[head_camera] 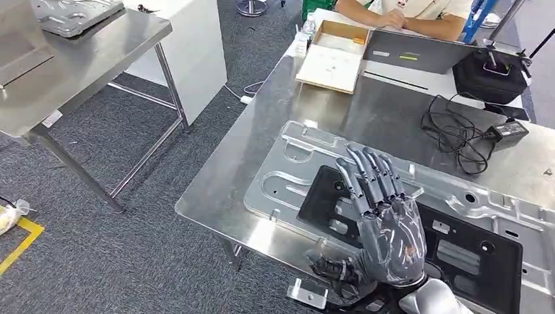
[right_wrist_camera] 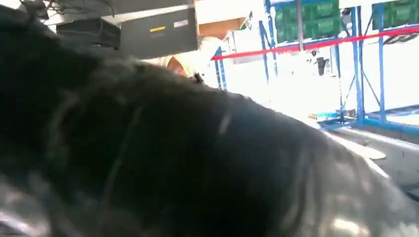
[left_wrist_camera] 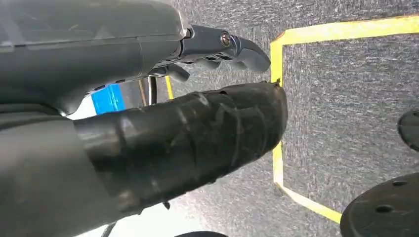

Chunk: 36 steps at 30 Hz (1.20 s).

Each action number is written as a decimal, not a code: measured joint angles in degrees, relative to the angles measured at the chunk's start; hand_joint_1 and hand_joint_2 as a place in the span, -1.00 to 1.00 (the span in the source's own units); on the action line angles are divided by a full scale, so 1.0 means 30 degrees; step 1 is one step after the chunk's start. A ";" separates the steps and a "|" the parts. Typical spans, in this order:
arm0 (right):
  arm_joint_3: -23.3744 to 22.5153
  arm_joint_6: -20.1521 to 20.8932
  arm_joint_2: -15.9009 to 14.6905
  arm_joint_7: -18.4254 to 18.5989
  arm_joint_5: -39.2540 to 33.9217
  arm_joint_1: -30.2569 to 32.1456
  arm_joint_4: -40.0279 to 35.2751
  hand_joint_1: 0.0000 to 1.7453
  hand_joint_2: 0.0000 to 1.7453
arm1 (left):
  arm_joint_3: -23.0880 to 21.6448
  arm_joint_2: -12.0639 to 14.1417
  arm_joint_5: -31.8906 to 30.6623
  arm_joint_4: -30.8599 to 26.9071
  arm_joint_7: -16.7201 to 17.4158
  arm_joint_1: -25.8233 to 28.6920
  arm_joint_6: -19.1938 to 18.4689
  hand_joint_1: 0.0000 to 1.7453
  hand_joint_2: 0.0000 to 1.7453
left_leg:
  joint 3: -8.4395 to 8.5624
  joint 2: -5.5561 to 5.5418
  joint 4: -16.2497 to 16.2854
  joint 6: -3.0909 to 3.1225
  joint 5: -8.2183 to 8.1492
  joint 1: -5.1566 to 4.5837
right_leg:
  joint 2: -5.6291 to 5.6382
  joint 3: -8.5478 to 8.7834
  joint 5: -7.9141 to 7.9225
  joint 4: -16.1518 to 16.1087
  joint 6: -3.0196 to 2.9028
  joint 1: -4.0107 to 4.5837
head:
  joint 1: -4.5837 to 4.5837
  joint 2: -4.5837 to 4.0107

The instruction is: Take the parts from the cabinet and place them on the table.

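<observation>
Right hand: your right hand point(head_camera: 386, 219) sits low and right of centre in the head view, fingers straight and apart, holding nothing. It is over the black panel point(head_camera: 471, 252).
Part on desk: the silver stamped part point(head_camera: 288, 173) lies flat on the near desk point(head_camera: 216, 190) with the black panel on top of it. Whether the palm touches the panel, you cannot tell.
Long axis: the part runs from the frame's centre down toward the lower right, along the desk's near edge.
Next part: another silver part point(head_camera: 72, 13) lies at the upper left of the frame on the second desk point(head_camera: 98, 55), well apart from the right hand and across the carpet gap.
Nearer arm: you would judge the left side nearer to that part.
Left hand: your left hand point(left_wrist_camera: 148, 133) hangs over grey carpet and yellow floor tape point(left_wrist_camera: 276, 148) in the left wrist view. Nothing is seen in it, but you cannot tell whether its fingers are apart or curled.
View difference: the right wrist view is blurred dark and gives no contact detail. The head view alone gives you the layout.
</observation>
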 joint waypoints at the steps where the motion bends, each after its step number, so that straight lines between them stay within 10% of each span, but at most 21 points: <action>1: 0.0008 -0.0007 -0.0125 0.0000 0.0000 0.0000 -0.0022 -1.00 -1.00 | -0.0015 0.0000 0.0000 0.0000 0.0000 -0.0001 0.0000 -1.00 -1.00 | -0.0002 0.0001 0.0005 0.0048 -0.0010 -0.0021 | -0.0001 0.0003 -0.0002 -0.0014 0.0061 -0.0025 | 0.0000 0.0000; 5: 0.0015 -0.0043 -0.0576 0.0007 0.0000 0.0005 -0.0306 -1.00 -1.00 | -0.0117 -0.0007 -0.0007 0.0000 0.0000 0.0026 0.0000 -1.00 -1.00 | 0.0176 0.0046 -0.0408 0.0386 0.0198 0.0173 | -0.0049 0.0001 -0.0346 0.0335 0.0282 -0.0039 | 0.0015 0.0000; 9: 0.0036 -0.0058 -0.0809 0.0014 0.0000 0.0043 -0.0321 -1.00 -1.00 | -0.0197 -0.0007 -0.0051 0.0000 0.0000 0.0055 0.0000 -1.00 -1.00 | 0.0143 0.0084 -0.0418 0.0458 0.0222 0.0153 | -0.0064 -0.2596 -0.2872 0.5515 0.0343 -0.0034 | 0.0000 0.0000; 11: 0.0073 -0.0058 -0.0861 0.0015 0.0000 0.0046 -0.0321 -1.00 -1.00 | -0.0219 -0.0007 -0.0044 0.0000 0.0000 0.0059 0.0000 -1.00 -1.00 | 0.0182 0.0065 -0.0381 0.0405 0.0182 0.0152 | -0.0066 -0.2564 -0.2061 0.5192 0.0283 -0.0035 | 0.0007 0.0000; 12: 0.0088 -0.0058 -0.0861 0.0014 0.0000 0.0045 -0.0321 -1.00 1.00 | -0.0241 -0.0007 -0.0044 0.0000 -0.0007 0.0060 0.0000 -1.00 -1.00 | 0.0242 0.0045 -0.0360 0.0358 0.0149 0.0153 | -0.0076 -0.1868 -0.1054 0.3686 0.0206 -0.0033 | 0.0007 0.0000; 14: 0.0102 -0.0168 -0.0941 -0.0007 0.0000 0.0080 -0.0335 -1.00 1.00 | -0.0292 -0.0015 -0.0058 0.0000 -0.0066 0.0086 0.0007 -1.00 -1.00 | 0.0345 -0.0242 -0.0352 0.0248 0.0088 0.0177 | 0.0612 -0.0257 0.0313 0.0268 -0.0059 -0.0003 | 0.0000 0.0000; 15: 0.0096 -0.0370 -0.1028 -0.0289 0.0000 0.0308 -0.0414 -1.00 1.00 | -0.0292 -0.0036 -0.0231 0.0007 -0.0232 0.0032 0.0050 -1.00 -1.00 | 0.0309 -0.0295 -0.0329 0.0120 0.0085 0.0085 | 0.0741 -0.0158 0.0143 0.0129 -0.0080 0.0094 | -0.0007 0.0000; 20: -0.0714 -0.1479 -0.1108 -0.2769 0.0000 0.1996 -0.1050 -1.00 1.00 | 0.0627 -0.0051 -0.2063 0.0241 -0.1363 -0.0414 -0.0102 -1.00 -1.00 | 0.0206 -0.0572 -0.0124 -0.0464 -0.0034 0.0176 | -0.0172 0.0085 0.0477 -0.0488 -0.0610 0.0004 | 0.0000 0.0000; 24: -0.0830 -0.1377 -0.0868 -0.3308 0.0000 0.2868 -0.0984 -1.00 1.00 | 0.1173 -0.0051 -0.2346 0.0503 -0.1844 -0.0661 0.0182 -1.00 -1.00 | -0.2269 -0.0068 0.4852 -0.0866 -0.2615 0.0382 | -0.0807 0.0072 0.0438 -0.0531 -0.0832 0.0015 | -0.0073 0.0000; 27: -0.0830 -0.1406 -0.0635 -0.3410 0.0000 0.3127 -0.0686 -1.00 1.00 | 0.1289 -0.0051 -0.2288 0.0583 -0.1917 -0.0662 0.0247 -1.00 -1.00 | -0.1751 0.0120 0.3875 -0.0993 -0.1453 0.0505 | -0.1283 0.0114 0.0281 -0.0411 -0.0743 -0.0001 | -0.0073 0.0000; 29: -0.0830 -0.1399 -0.0445 -0.3410 0.0000 0.3126 -0.0568 -1.00 1.00 | 0.1383 -0.0051 -0.2035 0.0590 -0.1728 -0.0703 0.0298 -1.00 -1.00 | 0.0185 0.0963 0.0284 -0.0965 0.0137 0.0526 | -0.1610 0.0236 0.0074 -0.0214 -0.0578 -0.0021 | -0.0073 0.0000; 30: -0.0830 -0.1362 -0.0314 -0.3373 0.0000 0.3130 -0.0510 -1.00 1.00 | 0.1435 -0.0051 -0.1916 0.0627 -0.1624 -0.0812 0.0299 -1.00 -1.00 | 0.0350 0.1478 -0.0131 -0.0758 -0.0264 0.0354 | -0.1744 0.0272 -0.0022 -0.0158 -0.0434 0.0103 | -0.0080 0.0000; 34: -0.0801 -0.1012 -0.0081 -0.3220 0.0000 0.3044 -0.0350 -1.00 1.00 | 0.1632 -0.0051 -0.1588 0.0670 -0.1297 -0.0842 0.0175 -1.00 -1.00 | 0.0206 0.0641 -0.0350 -0.0236 -0.0031 0.0315 | -0.2291 0.0483 -0.0068 -0.0244 0.0014 0.0115 | -0.0066 0.0000; 36: -0.0794 -0.0969 -0.0037 -0.3198 0.0000 0.2990 -0.0255 -1.00 1.00 | 0.1646 -0.0058 -0.1581 0.0678 -0.1253 -0.0873 0.0175 -1.00 -1.00 | 0.0444 0.0313 -0.0603 0.0036 0.0169 0.0470 | -0.1070 0.0351 -0.0746 0.0389 0.0215 -0.0023 | -0.0022 0.0000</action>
